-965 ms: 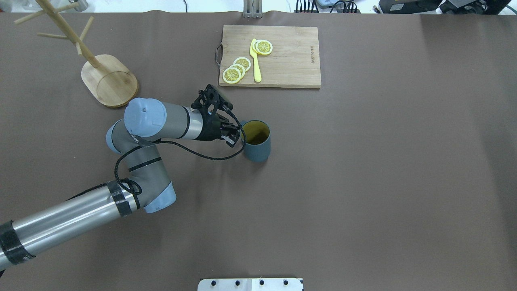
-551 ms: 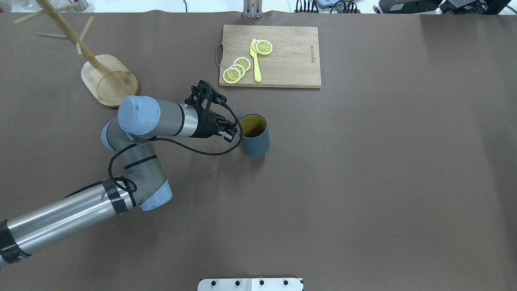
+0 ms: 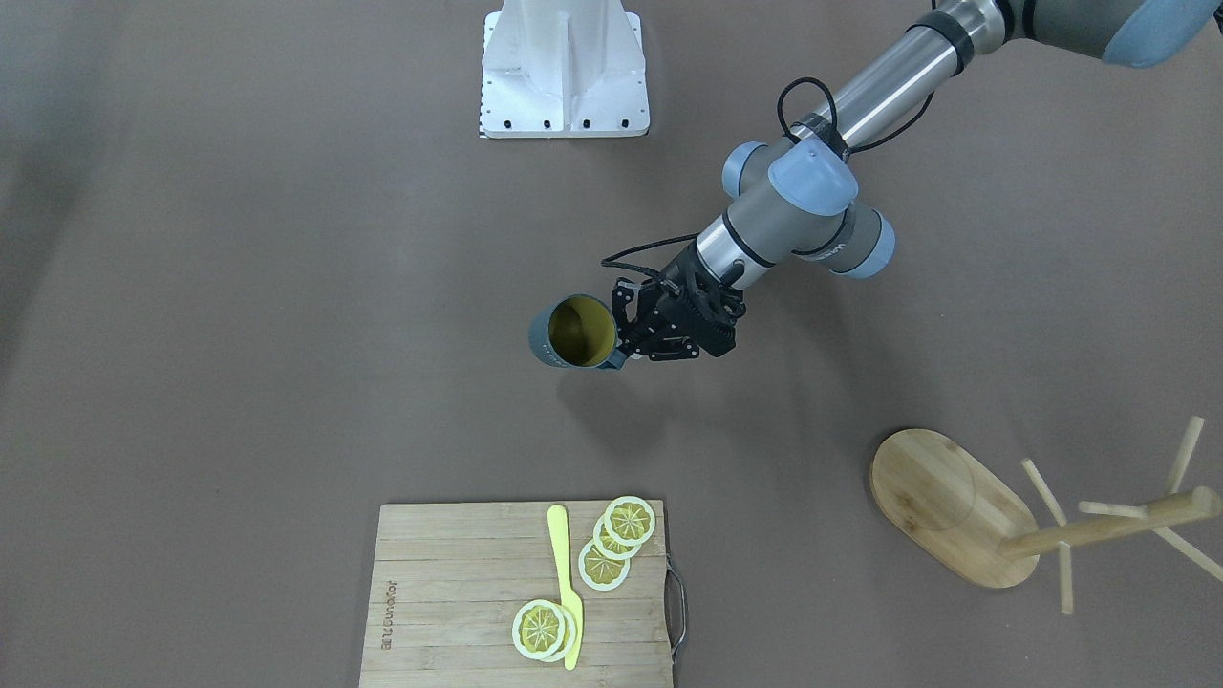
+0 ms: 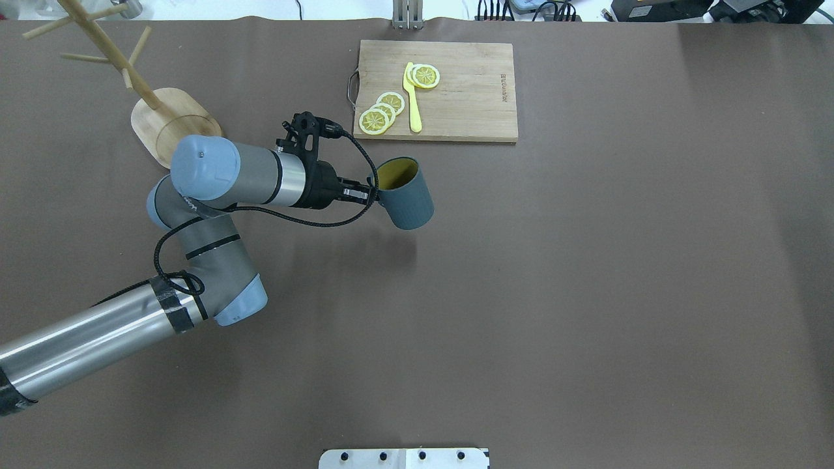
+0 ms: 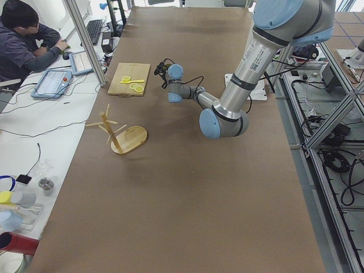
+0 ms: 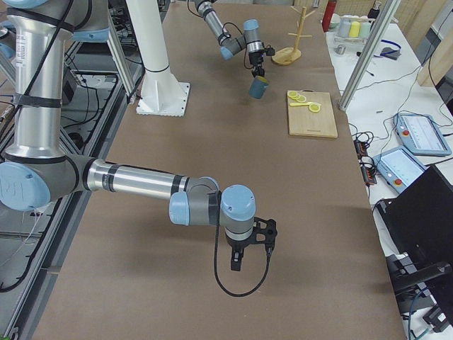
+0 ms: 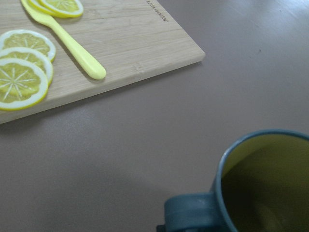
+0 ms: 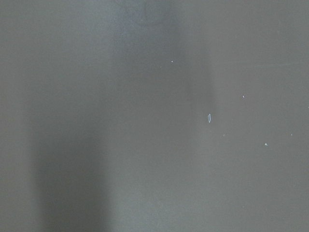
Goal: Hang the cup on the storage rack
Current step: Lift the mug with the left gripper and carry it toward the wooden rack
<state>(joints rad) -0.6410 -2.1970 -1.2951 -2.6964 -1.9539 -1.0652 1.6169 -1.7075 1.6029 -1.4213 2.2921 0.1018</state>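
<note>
My left gripper (image 4: 373, 195) is shut on the handle of the dark teal cup (image 4: 407, 198) and holds it tilted in the air above the brown table. The cup's yellowish inside shows in the front view (image 3: 573, 332) and in the left wrist view (image 7: 263, 188). The bamboo storage rack (image 4: 176, 130) stands at the far left, apart from the cup, with its pegs bare; it also shows in the front view (image 3: 946, 506). My right gripper (image 6: 238, 265) shows only in the exterior right view, low over the table; I cannot tell whether it is open or shut.
A bamboo cutting board (image 4: 456, 91) with lemon slices (image 4: 381, 112) and a yellow knife (image 4: 412, 104) lies just beyond the cup. A white mount plate (image 4: 404, 458) sits at the near table edge. An operator (image 5: 23, 40) sits beside the table's far end.
My left gripper has lifted the cup off the table and carried it away from the robot toward the cutting board. The cup now tilts, and the arm has risen a little.
</note>
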